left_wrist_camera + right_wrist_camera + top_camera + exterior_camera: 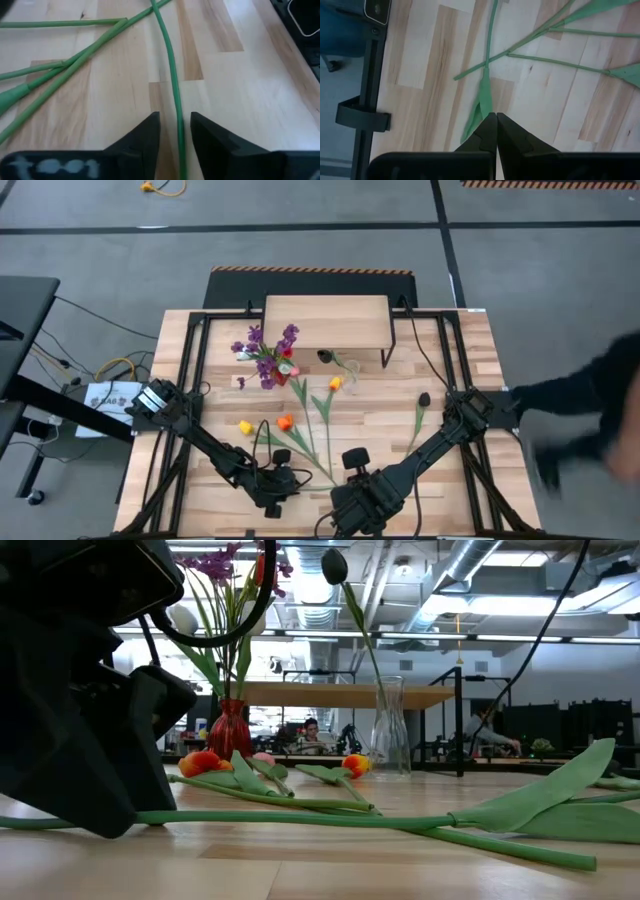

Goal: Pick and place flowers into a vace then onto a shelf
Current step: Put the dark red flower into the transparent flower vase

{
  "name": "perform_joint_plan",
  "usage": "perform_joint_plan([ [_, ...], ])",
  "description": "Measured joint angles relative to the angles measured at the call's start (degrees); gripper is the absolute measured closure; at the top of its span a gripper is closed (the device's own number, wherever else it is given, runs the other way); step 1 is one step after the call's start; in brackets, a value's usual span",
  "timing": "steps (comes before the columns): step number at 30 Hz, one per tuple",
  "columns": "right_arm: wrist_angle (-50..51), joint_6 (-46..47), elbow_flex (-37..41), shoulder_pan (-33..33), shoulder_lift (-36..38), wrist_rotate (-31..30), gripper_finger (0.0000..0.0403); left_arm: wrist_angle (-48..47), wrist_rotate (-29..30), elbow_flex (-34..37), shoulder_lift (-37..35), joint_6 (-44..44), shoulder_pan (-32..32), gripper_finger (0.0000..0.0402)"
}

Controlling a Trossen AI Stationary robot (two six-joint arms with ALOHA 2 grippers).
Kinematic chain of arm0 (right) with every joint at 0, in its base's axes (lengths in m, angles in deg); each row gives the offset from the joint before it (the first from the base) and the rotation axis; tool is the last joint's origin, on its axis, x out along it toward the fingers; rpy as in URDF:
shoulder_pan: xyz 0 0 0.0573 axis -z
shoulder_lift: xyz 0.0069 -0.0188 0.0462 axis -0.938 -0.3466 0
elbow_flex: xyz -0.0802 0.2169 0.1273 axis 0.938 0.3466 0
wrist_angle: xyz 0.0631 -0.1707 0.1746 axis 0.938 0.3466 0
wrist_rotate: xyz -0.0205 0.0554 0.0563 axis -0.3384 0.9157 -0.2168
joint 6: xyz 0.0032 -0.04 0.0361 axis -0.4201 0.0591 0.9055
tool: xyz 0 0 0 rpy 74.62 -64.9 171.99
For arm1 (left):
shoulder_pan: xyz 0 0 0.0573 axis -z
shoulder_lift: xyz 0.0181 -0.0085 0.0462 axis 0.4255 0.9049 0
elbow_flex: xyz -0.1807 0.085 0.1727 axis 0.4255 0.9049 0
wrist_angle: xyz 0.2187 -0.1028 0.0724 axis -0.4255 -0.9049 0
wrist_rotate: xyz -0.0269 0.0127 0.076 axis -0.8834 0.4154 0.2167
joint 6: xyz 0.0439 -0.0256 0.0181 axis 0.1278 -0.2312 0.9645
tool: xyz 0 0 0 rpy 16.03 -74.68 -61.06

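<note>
Several tulips lie flat on the plank table (470, 350), among them an orange one (285, 422) and a yellow one (245, 425). My left gripper (175, 125) is low at the near edge (275, 480). It is open, with one finger on each side of a green stem (172, 85) and not touching it. My right gripper (496, 117) hangs shut above a leaf (484, 97), holding nothing. A red vase (230, 728) holds purple sprigs. A clear glass vase (390, 730) holds one dark tulip (333, 565). The shelf (325, 323) stands at the far edge.
Other stems and leaves (65, 65) cross the boards beside the left gripper. A dark maroon tulip (423, 400) lies toward the right. A person's dark sleeve (590, 415) reaches in past the table's right edge. Black frame bars (370, 75) run along the table's sides.
</note>
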Motion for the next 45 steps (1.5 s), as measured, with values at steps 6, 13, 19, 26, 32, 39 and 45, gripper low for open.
perform_joint_plan([
  [6, -0.39, 0.04, 0.00, 0.00, 0.00, 0.00, 0.0403, -2.20, 3.06, -0.07, 0.06, -1.93, 0.14, 0.0391],
  [13, -0.38, 0.02, 0.00, -0.01, 0.00, -0.17, 0.0403, -1.05, 9.72, 0.22, 0.05, -5.19, 0.96, 0.0400],
  [19, 1.46, 0.10, 0.00, -1.04, 1.69, -6.50, 0.0403, -1.13, 13.12, -1.24, -0.46, -5.97, 1.77, 0.0401],
  [26, 1.74, 4.51, -0.01, -4.64, 10.69, -23.31, 0.0403, -3.52, 16.59, -6.00, -0.57, -2.47, 3.99, 0.0401],
  [32, -1.25, 6.45, -0.11, -11.97, 18.70, -40.58, 0.0403, -5.40, 19.88, -9.13, -0.59, -0.31, 5.47, 0.0401],
  [39, -9.77, 6.38, 9.50, -20.58, 26.99, -38.84, 0.0403, -5.09, 23.78, -11.08, -0.66, 1.44, 7.48, 0.0401],
  [45, -44.59, -2.13, 35.19, -25.14, 38.37, -34.95, 0.0403, -5.18, 27.09, -12.90, -0.68, 3.06, 9.49, 0.0401],
])
